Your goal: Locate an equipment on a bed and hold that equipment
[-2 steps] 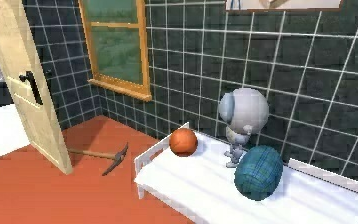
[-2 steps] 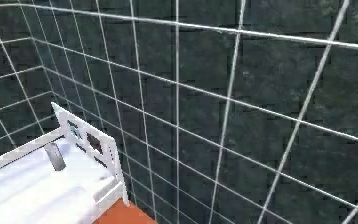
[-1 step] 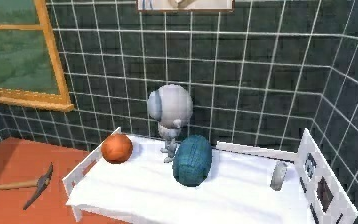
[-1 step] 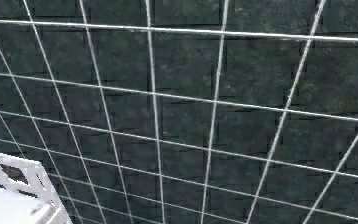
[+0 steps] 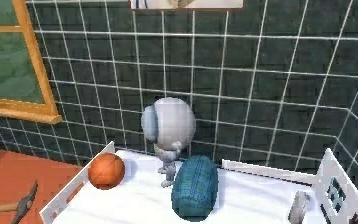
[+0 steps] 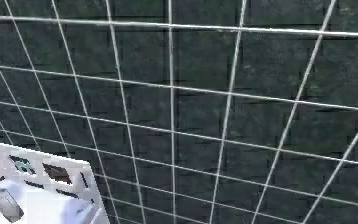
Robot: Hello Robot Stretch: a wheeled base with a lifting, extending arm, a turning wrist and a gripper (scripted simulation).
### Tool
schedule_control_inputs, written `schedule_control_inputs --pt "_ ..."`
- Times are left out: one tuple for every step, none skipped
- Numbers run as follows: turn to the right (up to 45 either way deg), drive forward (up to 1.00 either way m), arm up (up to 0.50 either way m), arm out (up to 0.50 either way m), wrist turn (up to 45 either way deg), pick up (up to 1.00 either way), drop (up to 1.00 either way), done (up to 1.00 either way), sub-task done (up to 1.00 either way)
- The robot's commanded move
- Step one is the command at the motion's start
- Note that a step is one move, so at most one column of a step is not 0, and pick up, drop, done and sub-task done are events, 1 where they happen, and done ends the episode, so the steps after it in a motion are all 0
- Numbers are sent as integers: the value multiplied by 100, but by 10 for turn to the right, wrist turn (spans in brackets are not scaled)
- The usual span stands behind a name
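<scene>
Seemingly located: an orange basketball lay on the bed; grasp not yet made, pincer state could not be told.

White-framed bed with a white sheet. Lying directly on the sheet:
- round orange ball, near the rail at the forward view's left
- pale grey round-headed figure, upright, mid-bed
- teal checked cylindrical bolster, just beside the figure
- small grey object near the far rail, too small to identify
</scene>
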Motion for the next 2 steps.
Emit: schedule_control_inputs --pt "-450 0 0 0 0 0 0 0 0" --pt "-450 0 0 0 0 0 0 0 0"
